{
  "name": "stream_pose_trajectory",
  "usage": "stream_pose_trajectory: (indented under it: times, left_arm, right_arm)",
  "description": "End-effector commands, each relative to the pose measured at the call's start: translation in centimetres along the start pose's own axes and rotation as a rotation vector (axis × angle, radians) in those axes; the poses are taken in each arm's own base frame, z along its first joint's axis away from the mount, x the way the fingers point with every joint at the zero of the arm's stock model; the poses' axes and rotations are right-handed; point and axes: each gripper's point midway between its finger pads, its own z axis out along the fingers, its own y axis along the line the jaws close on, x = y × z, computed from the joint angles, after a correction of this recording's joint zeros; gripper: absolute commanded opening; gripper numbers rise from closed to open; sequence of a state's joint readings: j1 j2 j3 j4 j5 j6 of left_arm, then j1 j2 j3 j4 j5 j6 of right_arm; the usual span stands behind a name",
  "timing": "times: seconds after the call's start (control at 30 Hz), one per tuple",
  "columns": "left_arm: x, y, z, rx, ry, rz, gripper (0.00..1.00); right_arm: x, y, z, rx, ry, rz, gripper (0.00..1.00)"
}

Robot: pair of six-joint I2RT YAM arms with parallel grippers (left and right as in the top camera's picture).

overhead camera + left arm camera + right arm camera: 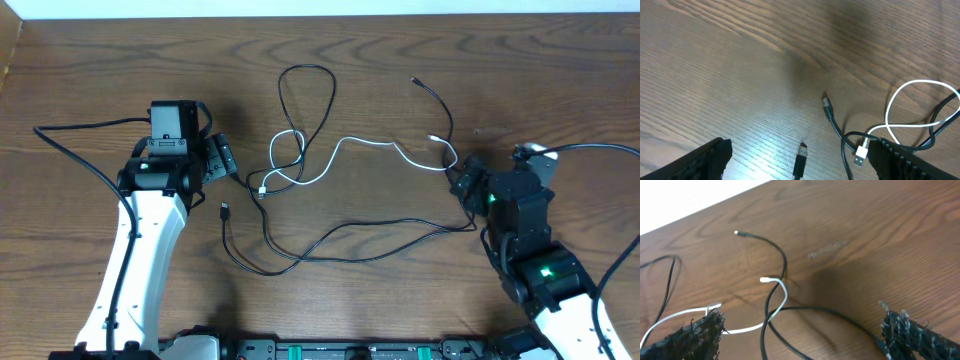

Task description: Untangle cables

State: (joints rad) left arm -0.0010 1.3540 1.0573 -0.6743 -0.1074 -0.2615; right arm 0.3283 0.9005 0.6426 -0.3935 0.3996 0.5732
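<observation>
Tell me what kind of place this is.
Probably a robotics lab workbench: a bare wooden table, a left robot arm and a right robot arm reaching over it, and thin loose cables spread between them.

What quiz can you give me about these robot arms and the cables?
1. True or false: the left gripper holds a cable.
2. The white cable crosses: A a black cable, B a cup, C nothing.
3. Fill in: the right gripper has its jaws ___.
Key: 1 false; 2 A; 3 open.
</observation>
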Motion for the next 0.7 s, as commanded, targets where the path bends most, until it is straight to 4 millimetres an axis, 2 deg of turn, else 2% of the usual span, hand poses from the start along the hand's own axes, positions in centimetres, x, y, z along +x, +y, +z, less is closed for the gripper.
stream_pose_trajectory:
  times: [0.0,0.13,0.23,0.43,0.53,0.67]
  left_arm:
    - [-0.9,-0.1,-0.5,0.0,-0.02,-0.006,0.91]
    - [-0.6,0.1,-0.5,-0.004,-0.008,-0.004,0.91]
    - [-0.5,0.1,-0.5,-0.004,-0.006,-0.004,0.91]
    - [-0.5,0.1,-0.5,-0.005,-0.005,-0.004,0.91]
    - [-0.5,0.1,-0.5,-0.005,-0.005,-0.004,0.91]
    - [-0.5,0.1,-0.5,-0.005,-0.005,-0.004,0.91]
  right_arm:
    - [0.7,0.7,0.5,-0.032,0.047,-0.007,0.99]
    - [1.8,1.5,1.1,-0.065,0.098,-0.022,0.99]
    - [2.1,3.2,1.4,-0.152,0.117,-0.089,0.99]
    - [1.1,7.2,1.3,-0.351,0.067,-0.235,0.99]
    - [0.4,8.3,1.2,-0.4,0.023,-0.287,0.99]
    - [-0.1,8.7,1.5,-0.409,-0.002,-0.301,0.99]
